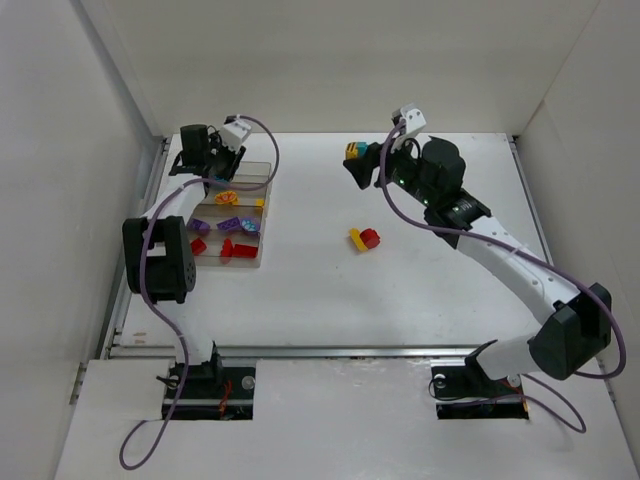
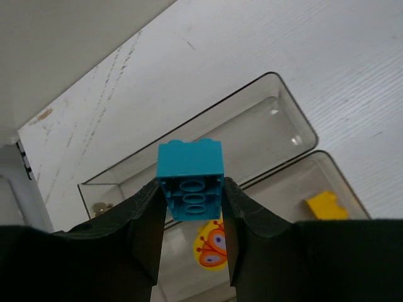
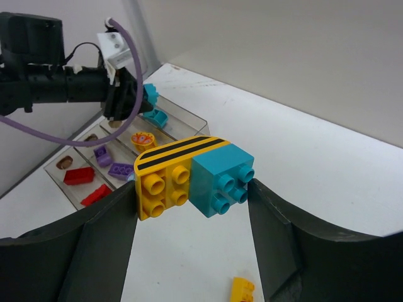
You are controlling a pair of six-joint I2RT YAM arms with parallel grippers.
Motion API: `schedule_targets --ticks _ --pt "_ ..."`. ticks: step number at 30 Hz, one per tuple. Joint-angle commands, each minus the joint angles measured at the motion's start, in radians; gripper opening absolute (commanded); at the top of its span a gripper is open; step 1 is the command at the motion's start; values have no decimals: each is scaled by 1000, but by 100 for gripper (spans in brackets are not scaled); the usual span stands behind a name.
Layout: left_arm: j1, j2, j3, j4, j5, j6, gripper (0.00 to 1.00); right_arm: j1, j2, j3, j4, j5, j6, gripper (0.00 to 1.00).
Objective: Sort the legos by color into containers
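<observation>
Left gripper (image 2: 192,207) pinches your teal brick (image 2: 189,165) above the far-end compartment (image 2: 258,123) of the organizer box (image 1: 266,215), poised to drop, while your right gripper (image 3: 192,189) clamps a yellow-and-teal cluster (image 3: 189,176) well right of that box, probably for splitting.

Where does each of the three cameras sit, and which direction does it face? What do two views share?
Top external: above and behind the robot, looking down on the table; the left arm and right arm show whole.
Left wrist: on its wrist, looking down past the left gripper, shut on a teal brick, into the containers.
Right wrist: on its wrist, looking leftwards past the right gripper, shut on a yellow-and-teal cluster; the left arm shows too.
Shared: both wrist views show the containers.
</observation>
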Motion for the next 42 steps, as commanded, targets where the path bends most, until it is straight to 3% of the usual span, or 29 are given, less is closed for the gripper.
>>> schedule_targets --ticks 1,12,16,17,18,21,22,25,32,38,42 --pt "14 49 91 60 -37 208 0 -15 5 37 17 -19 -17 0" --pt "14 143 69 92 0 329 0 -15 44 73 -22 -19 -17 0" --pt "14 152 60 106 0 341 8 -15 53 83 -32 -10 -17 0" --pt "14 161 60 106 0 341 12 -15 53 83 -41 -10 -17 0" --pt "14 161 48 95 0 355 25 -15 53 83 -41 -10 -17 0" --pt "14 161 39 74 0 366 46 -15 53 92 -50 -1 -17 0" --pt "14 161 39 74 0 366 63 -15 53 92 -50 -1 -17 0" --pt "14 124 39 74 28 341 73 -15 53 101 -61 -20 -17 0" --pt "14 16 51 37 112 226 74 -5 53 101 -61 -51 -26 0" --pt "-21 -145 11 -43 242 283 71 -5 44 101 -70 -105 -46 0" --pt "-59 -268 -1 -55 325 323 71 -5 34 101 -96 -238 -74 0"
